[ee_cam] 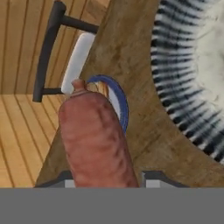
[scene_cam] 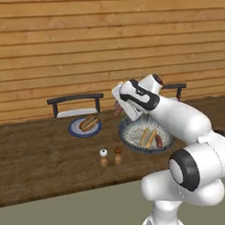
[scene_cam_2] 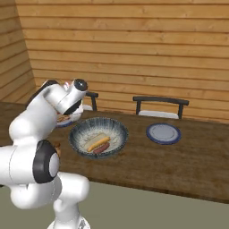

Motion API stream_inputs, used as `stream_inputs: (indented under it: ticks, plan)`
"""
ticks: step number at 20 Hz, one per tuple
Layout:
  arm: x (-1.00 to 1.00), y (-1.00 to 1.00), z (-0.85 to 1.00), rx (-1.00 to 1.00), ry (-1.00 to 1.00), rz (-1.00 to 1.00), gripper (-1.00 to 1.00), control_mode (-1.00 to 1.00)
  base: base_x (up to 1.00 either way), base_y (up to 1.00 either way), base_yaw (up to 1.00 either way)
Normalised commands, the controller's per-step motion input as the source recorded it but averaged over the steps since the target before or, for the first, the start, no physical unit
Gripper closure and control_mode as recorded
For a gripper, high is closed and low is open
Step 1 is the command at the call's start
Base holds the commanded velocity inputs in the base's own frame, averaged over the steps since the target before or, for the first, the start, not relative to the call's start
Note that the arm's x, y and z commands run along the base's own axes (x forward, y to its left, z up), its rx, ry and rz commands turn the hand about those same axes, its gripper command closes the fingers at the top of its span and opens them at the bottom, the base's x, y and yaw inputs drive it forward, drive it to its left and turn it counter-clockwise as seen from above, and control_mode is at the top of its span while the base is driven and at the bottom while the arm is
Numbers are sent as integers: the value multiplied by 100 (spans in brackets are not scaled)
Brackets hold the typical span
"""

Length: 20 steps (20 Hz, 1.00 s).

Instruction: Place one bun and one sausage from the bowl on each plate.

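The reddish-brown wrinkled sausage (ee_cam: 94, 140) is pinched between the two dark fingers (ee_cam: 154, 178), its long axis running straight out from them, its knotted tip pointing toward the dark-rimmed blue plate (ee_cam: 121, 105) beyond. Its near end is cut off at the bottom of the hand view. In the left base view only a reddish sliver (scene_cam: 117, 108) shows beside the white arm, above the table (scene_cam: 37, 153). The large blue-grey striped bowl (scene_cam: 129, 132) holds a bun and another sausage. The left plate (scene_cam: 74, 130) carries a bun; the right plate (scene_cam_2: 163, 133) lies bare. The arm hides the fingers in both base views.
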Motion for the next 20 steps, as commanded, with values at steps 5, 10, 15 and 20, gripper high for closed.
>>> stream_inputs:
  ticks: [5, 10, 15, 20]
  plan:
    - [98, 100, 0, -20, 14, -36, 100, -100, 0, 0, 0]
    - [55, 66, -4, -30, 48, -12, 100, -100, 0, 0, 0]
    - [5, 1, -5, 6, 1, 0, 100, -100, 0, 0, 0]
    - [59, 15, 1, -5, 10, 0, 100, -100, 0, 0, 0]
